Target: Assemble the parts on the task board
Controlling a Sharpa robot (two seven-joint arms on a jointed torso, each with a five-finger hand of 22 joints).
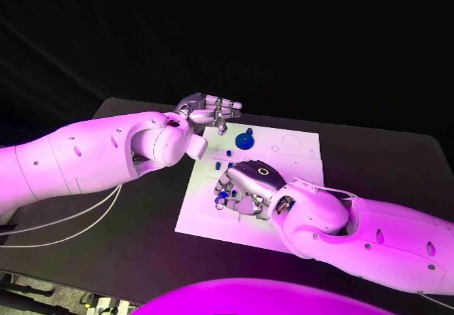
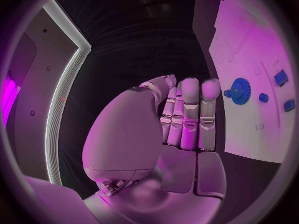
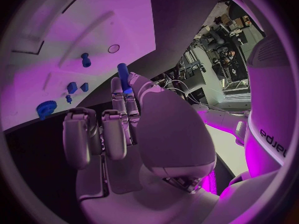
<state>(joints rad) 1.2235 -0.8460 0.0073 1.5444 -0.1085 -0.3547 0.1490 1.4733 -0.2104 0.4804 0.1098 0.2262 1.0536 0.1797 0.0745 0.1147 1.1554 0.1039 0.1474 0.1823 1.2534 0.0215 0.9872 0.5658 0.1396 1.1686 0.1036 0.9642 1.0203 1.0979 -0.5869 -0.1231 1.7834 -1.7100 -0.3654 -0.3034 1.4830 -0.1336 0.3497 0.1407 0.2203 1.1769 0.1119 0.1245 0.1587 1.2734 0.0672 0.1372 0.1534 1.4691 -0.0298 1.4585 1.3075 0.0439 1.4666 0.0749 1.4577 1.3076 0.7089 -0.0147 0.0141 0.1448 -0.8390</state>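
The white task board (image 1: 284, 157) lies mid-table. A blue gear (image 1: 245, 140) stands on its far left part, and small blue parts (image 1: 230, 152) sit closer in along the left side. My right hand (image 1: 248, 187) hovers over the board's near left area. In the right wrist view it pinches a blue peg (image 3: 123, 75) between thumb and fingertip, above the board (image 3: 93, 15), where the gear (image 3: 45, 108) and another peg (image 3: 85, 59) also sit. My left hand (image 1: 210, 111) floats at the board's far left corner, fingers (image 2: 190, 109) stretched out, holding nothing, with the gear (image 2: 239, 90) beside it.
The black table (image 1: 142, 216) surrounds the board, with bare room left and right of it. White cables (image 1: 66, 230) trail from my left arm over the table's near left side. Two small blue blocks (image 3: 73, 87) lie near the gear.
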